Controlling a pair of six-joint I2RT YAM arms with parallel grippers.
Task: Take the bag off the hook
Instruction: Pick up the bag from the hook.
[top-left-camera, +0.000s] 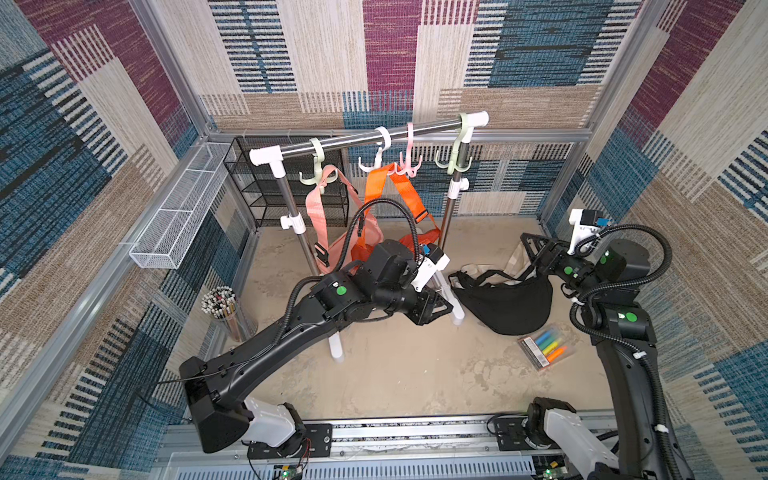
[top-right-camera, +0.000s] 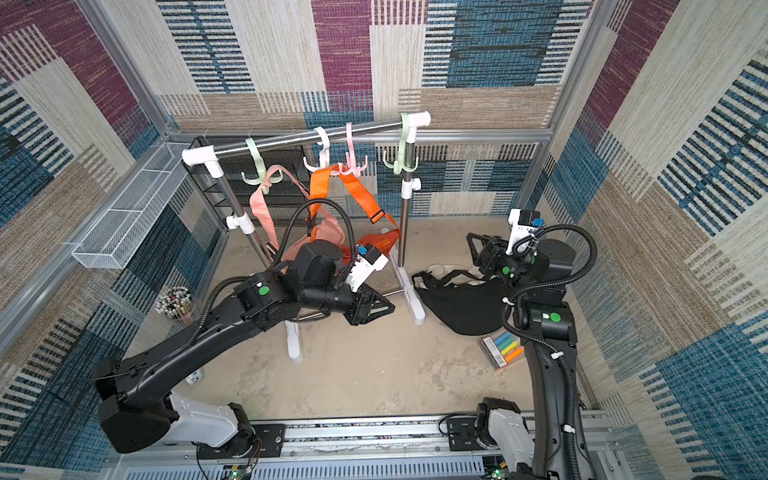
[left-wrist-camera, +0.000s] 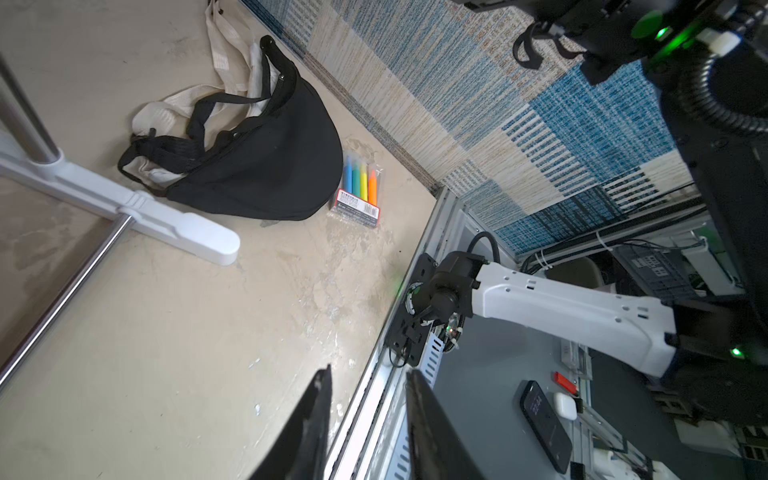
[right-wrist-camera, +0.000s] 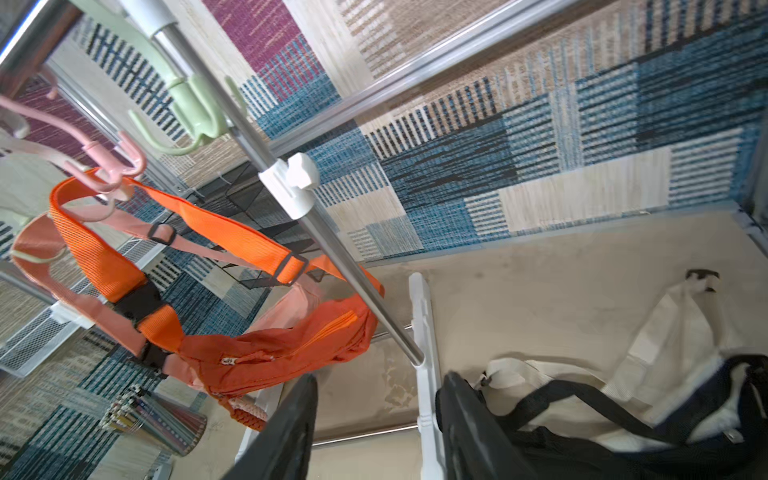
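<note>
On pink hook (top-left-camera: 409, 168): orange bag (right-wrist-camera: 282, 357) hanging. Left gripper (left-wrist-camera: 369, 372) fingers partly apart, empty. Right gripper (right-wrist-camera: 380, 378) likewise, near black bag (top-left-camera: 511, 303).

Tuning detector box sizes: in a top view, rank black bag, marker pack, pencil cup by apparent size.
1. black bag, clearly largest.
2-3. pencil cup and marker pack look about alike; can't rank them.

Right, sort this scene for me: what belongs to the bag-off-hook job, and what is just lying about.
Job: orange bag, peach bag, pink hook, green hook, rail.
Lying about: black bag, white bag, markers, pencil cup, wire shelf, basket.
</note>
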